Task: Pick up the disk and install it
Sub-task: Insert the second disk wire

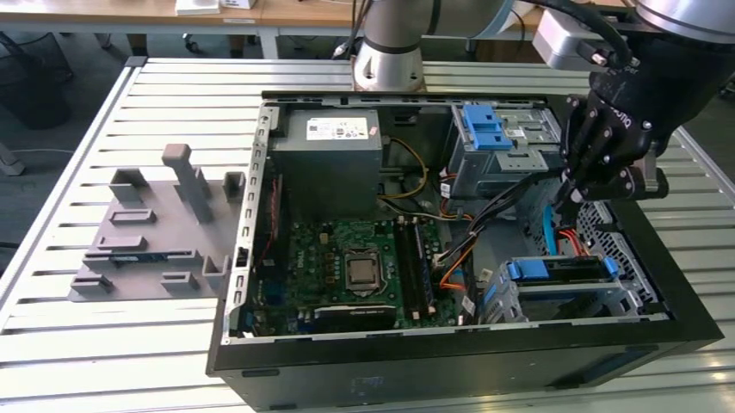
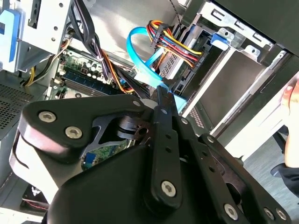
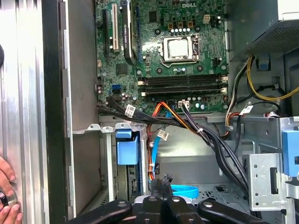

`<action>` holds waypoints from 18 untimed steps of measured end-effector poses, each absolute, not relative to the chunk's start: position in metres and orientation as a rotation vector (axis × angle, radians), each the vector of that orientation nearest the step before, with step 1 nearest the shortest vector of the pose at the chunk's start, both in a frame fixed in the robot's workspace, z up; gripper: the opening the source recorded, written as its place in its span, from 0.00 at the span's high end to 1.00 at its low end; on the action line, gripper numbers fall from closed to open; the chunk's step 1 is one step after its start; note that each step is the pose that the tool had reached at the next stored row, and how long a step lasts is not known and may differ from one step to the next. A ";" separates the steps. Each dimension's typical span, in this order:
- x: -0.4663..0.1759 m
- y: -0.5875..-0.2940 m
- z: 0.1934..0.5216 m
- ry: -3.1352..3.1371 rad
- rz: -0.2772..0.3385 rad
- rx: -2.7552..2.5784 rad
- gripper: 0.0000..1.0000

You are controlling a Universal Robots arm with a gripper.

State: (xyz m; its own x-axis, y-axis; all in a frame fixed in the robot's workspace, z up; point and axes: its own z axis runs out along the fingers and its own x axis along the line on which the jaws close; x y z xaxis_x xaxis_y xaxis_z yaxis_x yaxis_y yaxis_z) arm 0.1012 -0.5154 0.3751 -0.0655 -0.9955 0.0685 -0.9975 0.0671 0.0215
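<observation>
My pincer point(image 1: 569, 196) hangs over the open computer case point(image 1: 460, 370), at about three o'clock of the case in the exterior view, with its fingers drawn together. In both wrist views the tips meet just above a light-blue flat cable point(image 2: 140, 51). The disk point(image 1: 559, 269) sits in the drive cage at about five o'clock of the case, straight toward six o'clock from my pincer and apart from it. It stands on edge, with its blue frame showing at both ends. The motherboard point(image 1: 350, 267) lies toward nine o'clock of the disk, and the grey power supply point(image 1: 327, 146) is at eleven o'clock of the case. A person's hand point(image 3: 4, 198) rests on the slatted table point(image 1: 69, 344) in the first wrist view.
</observation>
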 end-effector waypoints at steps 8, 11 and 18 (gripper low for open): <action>0.101 -0.515 0.375 -2.242 0.058 2.097 0.82; 0.101 -0.515 0.375 -2.239 0.064 2.095 0.82; 0.101 -0.515 0.375 -2.222 0.101 2.078 0.75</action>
